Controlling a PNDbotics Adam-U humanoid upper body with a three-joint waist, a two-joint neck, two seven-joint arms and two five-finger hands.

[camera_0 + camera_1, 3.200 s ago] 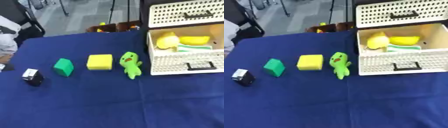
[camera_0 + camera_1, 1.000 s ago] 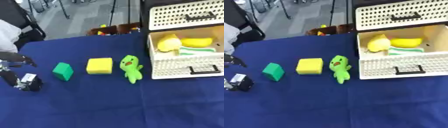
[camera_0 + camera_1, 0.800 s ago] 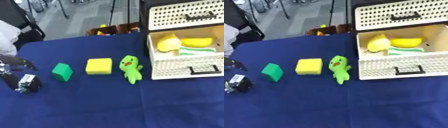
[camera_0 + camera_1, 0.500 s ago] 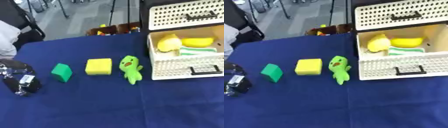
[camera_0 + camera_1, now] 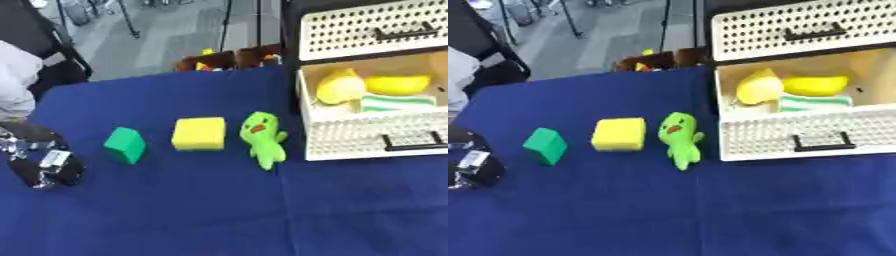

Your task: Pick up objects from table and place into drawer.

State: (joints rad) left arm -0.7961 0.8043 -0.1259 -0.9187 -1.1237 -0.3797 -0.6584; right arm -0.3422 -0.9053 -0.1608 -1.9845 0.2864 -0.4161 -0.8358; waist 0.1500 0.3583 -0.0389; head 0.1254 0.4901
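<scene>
The left hand [image 5: 31, 150] sits at the worktop's [image 5: 175, 210] left edge w/ fingers curled on a small black object [image 5: 54, 169].

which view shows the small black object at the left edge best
The left eye view: the small black object sits whole inside the picture, with the left robot hand over it. In the right eye view it lies nearer the left border.

The robot's left hand [image 5: 39, 160] sits low at the left edge of the left eye view, dark fingers [image 5: 26, 132] bent downward over its silver joints; only the hand shows, and the right hand appears in neither view.
</scene>
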